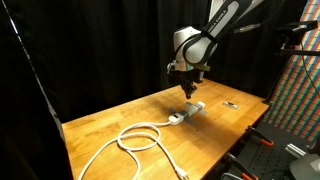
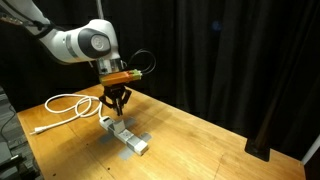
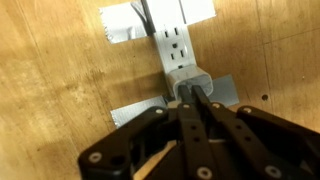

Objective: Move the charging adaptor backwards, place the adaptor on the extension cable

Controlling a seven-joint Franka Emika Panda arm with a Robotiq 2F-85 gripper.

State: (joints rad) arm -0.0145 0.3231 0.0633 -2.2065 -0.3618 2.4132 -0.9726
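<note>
Wooden worktop (image 1: 105, 122), black drapes (image 1: 100, 40). Gripper (image 3: 196, 96) closed, tips at charging adaptor (image 3: 185, 77) atop extension cable (image 3: 176, 45); hold unconfirmed. Placement stage, judged; next: confirm seating, withdraw upward.

Wooden table (image 1: 100, 125) under me, pale grain and brightly lit in both exterior views (image 2: 235, 150). Black curtain (image 1: 90, 40) hangs along the far side, also seen in an exterior view (image 2: 230, 50). Far right stands a colourful patterned panel (image 1: 297, 85). The room beyond is dark.
</note>
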